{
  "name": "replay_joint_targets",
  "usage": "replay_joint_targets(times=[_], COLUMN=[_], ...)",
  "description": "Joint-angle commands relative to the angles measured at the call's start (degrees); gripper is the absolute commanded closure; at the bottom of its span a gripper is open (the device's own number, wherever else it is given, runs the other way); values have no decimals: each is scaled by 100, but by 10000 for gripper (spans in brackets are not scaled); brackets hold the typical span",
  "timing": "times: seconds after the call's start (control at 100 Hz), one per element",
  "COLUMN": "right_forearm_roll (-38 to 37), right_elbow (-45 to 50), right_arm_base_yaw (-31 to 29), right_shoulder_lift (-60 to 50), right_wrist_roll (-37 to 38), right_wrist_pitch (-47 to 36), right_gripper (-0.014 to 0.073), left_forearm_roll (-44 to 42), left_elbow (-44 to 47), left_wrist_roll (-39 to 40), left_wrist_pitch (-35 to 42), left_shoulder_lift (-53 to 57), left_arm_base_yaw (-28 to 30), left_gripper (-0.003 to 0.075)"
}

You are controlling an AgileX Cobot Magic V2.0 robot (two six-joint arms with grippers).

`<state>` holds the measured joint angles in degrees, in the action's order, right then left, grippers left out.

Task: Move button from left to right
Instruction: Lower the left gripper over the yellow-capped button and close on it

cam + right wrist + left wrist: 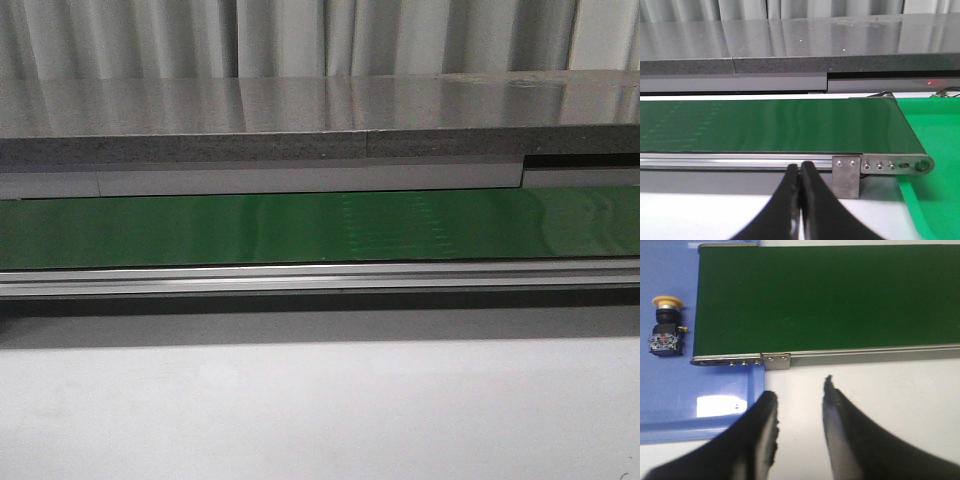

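Fingers (835, 405) apart, yellow-capped black button (665, 327)

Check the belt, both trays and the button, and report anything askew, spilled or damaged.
Nothing stands out. The button lies on its side on the blue tray, beside the green belt, seemingly intact. The belt is bare, and the visible part of the green tray holds nothing.

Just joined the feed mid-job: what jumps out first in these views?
The long green belt dominates, running bare across the front view. In the left wrist view, the button lies on its side on a blue tray just off the belt's end, the open left claw apart from it. The right claw is shut at the other end, beside a green tray.
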<state>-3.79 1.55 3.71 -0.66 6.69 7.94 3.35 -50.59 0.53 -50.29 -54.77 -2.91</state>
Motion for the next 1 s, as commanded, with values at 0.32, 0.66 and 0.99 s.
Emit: replay_joint_targets(times=[0.32, 0.66, 0.99], right_forearm_roll=[-55, -55, -55], right_elbow=[-86, -86, -86], right_arm_base_yaw=[-16, -16, -16], right_shoulder_lift=[-111, -111, -111], right_wrist_roll=[7, 7, 7], right_wrist_pitch=[-494, -494, -494], right_gripper=[662, 662, 662], left_forearm_roll=[-278, -447, -376], left_elbow=[-208, -359, -892], left_wrist_roll=[2, 2, -213], left_wrist_pitch=[228, 180, 389], left_shoulder_lift=[42, -66, -1103], left_arm_base_yaw=[-53, 483, 1810], left_gripper=[83, 92, 92])
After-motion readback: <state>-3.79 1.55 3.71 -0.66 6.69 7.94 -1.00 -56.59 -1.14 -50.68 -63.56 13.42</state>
